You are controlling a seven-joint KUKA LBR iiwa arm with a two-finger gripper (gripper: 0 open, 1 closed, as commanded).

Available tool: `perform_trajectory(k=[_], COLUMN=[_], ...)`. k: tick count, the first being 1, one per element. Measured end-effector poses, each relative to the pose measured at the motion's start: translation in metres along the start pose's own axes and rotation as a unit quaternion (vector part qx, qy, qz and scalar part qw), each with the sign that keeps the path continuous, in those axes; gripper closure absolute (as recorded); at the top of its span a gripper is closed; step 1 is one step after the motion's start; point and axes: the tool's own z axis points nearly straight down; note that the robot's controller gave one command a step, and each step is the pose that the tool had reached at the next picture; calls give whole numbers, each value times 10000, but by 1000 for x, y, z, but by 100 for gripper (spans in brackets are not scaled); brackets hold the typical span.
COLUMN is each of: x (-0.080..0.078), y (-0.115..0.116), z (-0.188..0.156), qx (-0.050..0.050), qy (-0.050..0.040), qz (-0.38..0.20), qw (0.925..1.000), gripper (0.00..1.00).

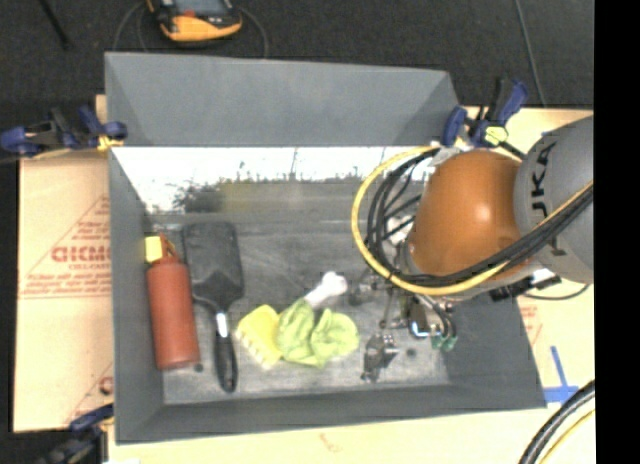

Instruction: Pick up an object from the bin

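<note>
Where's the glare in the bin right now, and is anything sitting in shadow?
Camera view: a bright band of glare runs along the far wall of the bin, washing out the metal there. Camera view: the floor at the right lies in shadow, so the hand is hard to read against it. Camera view: the red bottle and green cloth are evenly lit.

Gripper (378, 355) low in bin (300, 102) — just beside green cloth (318, 332), yellow sponge (260, 336) beyond.
</note>
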Motion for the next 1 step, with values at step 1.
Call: perform_trajectory(k=[1], x=[0], y=[0], z=[0], qx=[0], qy=[0], qz=[0], qw=[10000], gripper=[0])
